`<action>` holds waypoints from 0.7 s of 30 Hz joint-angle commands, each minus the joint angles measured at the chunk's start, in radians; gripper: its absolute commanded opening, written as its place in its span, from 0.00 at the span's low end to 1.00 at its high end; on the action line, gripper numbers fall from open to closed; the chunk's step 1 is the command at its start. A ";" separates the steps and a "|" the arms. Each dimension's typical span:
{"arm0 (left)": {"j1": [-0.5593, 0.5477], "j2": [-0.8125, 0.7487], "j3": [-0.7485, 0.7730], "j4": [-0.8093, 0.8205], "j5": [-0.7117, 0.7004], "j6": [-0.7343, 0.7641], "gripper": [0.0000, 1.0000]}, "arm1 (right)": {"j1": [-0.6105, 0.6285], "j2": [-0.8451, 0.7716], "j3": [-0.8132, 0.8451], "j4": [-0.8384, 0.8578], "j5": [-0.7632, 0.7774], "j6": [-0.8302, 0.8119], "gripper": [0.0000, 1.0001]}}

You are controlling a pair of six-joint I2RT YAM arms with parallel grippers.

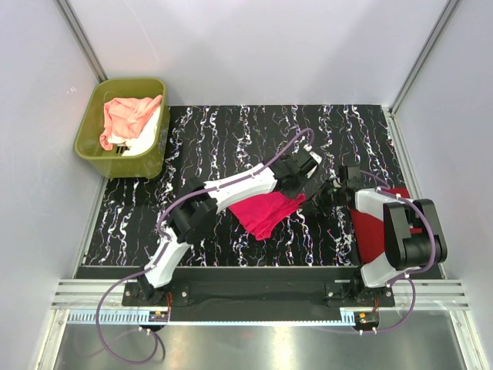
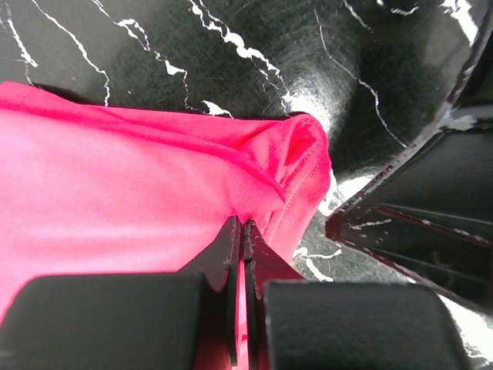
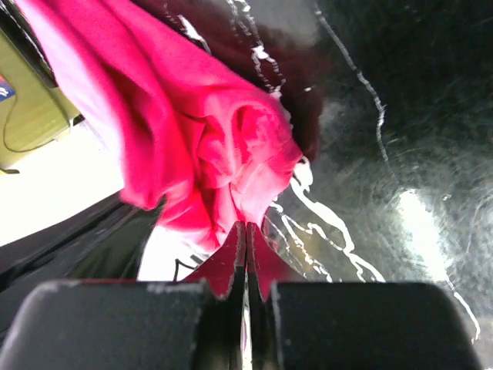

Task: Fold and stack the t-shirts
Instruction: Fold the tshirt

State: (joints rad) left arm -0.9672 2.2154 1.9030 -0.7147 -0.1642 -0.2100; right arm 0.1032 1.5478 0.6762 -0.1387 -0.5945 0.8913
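Left gripper [image 2: 240, 225]: jaws pressed together, pinching a hem of the hot pink t-shirt [image 1: 266, 212] lying mid-surface [image 1: 231, 131]. Right gripper [image 3: 246, 225]: jaws likewise pinching its bunched corner. Olive-green tub [image 1: 158, 148], far left: peach-pink t-shirt [image 1: 127, 116] over white t-shirt [image 1: 146, 140].

Legible text: none, blue patch [image 3: 4, 89] at left edge of right wrist view, possibly a label, too blurred and too small to read
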 commanded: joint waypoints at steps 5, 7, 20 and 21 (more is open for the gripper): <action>0.021 -0.060 0.076 -0.009 0.048 -0.029 0.00 | 0.044 0.104 0.005 0.198 -0.042 0.095 0.00; 0.022 -0.062 0.077 -0.011 0.051 -0.032 0.00 | 0.062 0.136 0.019 0.247 -0.031 0.115 0.00; 0.024 -0.051 0.100 -0.020 0.120 -0.069 0.00 | 0.072 0.299 -0.006 0.350 0.015 0.184 0.00; 0.024 -0.049 0.103 -0.016 0.129 -0.077 0.00 | 0.072 0.304 -0.010 0.359 0.012 0.193 0.00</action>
State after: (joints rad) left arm -0.9451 2.2127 1.9518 -0.7544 -0.0948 -0.2565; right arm 0.1711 1.8091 0.6842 0.2096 -0.6395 1.0599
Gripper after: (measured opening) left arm 0.013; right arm 0.011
